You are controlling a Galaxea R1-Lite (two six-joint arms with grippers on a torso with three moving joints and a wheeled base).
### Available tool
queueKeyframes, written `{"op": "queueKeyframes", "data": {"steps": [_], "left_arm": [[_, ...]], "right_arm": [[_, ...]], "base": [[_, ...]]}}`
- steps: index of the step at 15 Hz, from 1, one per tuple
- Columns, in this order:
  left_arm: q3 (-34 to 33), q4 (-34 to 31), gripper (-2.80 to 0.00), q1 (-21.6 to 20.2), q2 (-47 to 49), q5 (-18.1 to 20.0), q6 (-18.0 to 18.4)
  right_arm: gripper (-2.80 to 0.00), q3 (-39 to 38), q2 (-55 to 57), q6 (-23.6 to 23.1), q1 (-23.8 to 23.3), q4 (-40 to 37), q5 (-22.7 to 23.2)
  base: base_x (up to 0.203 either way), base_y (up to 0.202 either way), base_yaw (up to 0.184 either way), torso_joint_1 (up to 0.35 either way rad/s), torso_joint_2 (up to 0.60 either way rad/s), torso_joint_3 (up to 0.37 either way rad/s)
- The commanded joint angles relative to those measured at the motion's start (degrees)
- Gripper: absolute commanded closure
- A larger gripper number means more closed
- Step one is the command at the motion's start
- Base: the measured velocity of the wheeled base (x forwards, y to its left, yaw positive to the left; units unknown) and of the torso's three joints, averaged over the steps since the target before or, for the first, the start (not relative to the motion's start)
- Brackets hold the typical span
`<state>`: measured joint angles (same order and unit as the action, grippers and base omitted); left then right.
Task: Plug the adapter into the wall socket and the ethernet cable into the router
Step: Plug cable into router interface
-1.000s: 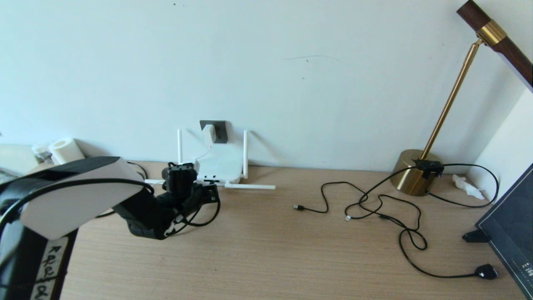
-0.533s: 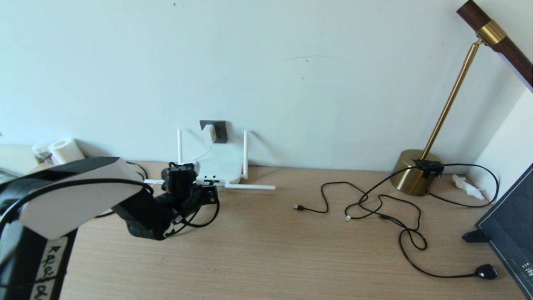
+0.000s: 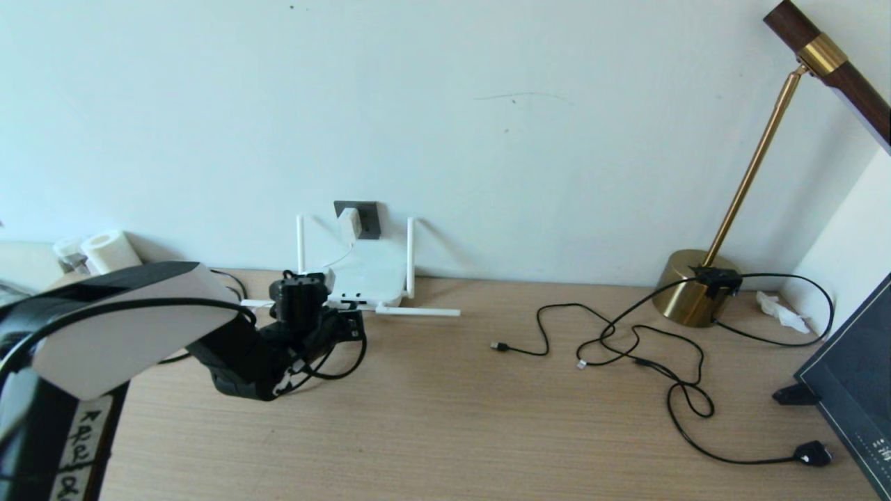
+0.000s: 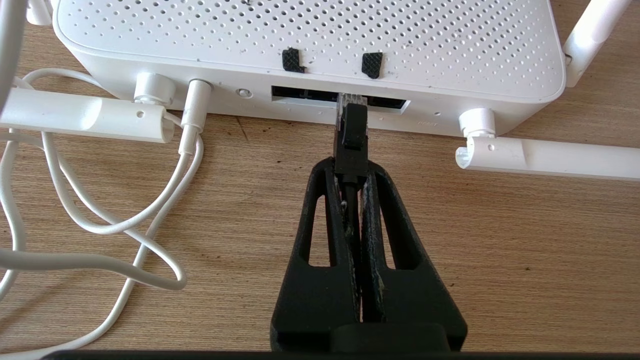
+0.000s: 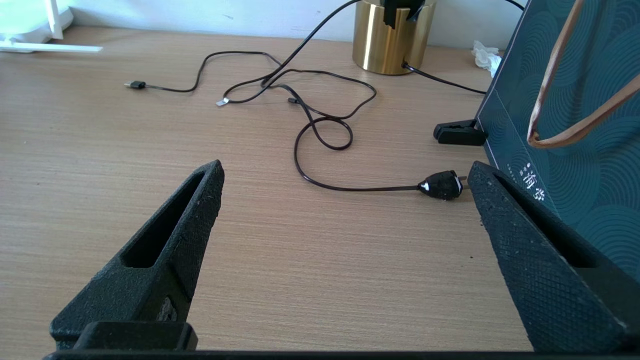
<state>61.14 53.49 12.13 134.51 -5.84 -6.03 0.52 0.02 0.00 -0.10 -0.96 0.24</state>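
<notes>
My left gripper is shut on the ethernet cable just behind its black plug. The plug's clear tip touches the dark port slot in the edge of the white router. The white adapter sits in the dark grey wall socket above the router, and its thin white cord runs into a round jack on the router's edge. My right gripper hangs open over bare desk at the right, outside the head view.
Two router antennas lie flat on the desk either side of the ports. Thin black cords with a small black plug sprawl at the right, near a brass lamp base and a dark teal bag.
The left gripper has stayed still at the router with the plug. Nothing else has moved.
</notes>
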Motion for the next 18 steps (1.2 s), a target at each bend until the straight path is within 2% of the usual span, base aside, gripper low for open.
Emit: {"op": "queueKeyframes", "data": {"steps": [1, 18], "left_arm": [[0.1, 0.3, 0.00, 0.0, 0.0, 0.0, 0.0], [0.6, 0.5, 0.00, 0.5, 0.2, 0.0, -0.5]], "right_arm": [[-2.80, 0.0, 0.0, 0.0, 0.0, 0.0, 0.0], [-2.80, 0.0, 0.0, 0.0, 0.0, 0.0, 0.0]], "base": [[0.000, 0.000, 0.000, 0.000, 0.00, 0.000], [0.000, 0.000, 0.000, 0.000, 0.00, 0.000]]}}
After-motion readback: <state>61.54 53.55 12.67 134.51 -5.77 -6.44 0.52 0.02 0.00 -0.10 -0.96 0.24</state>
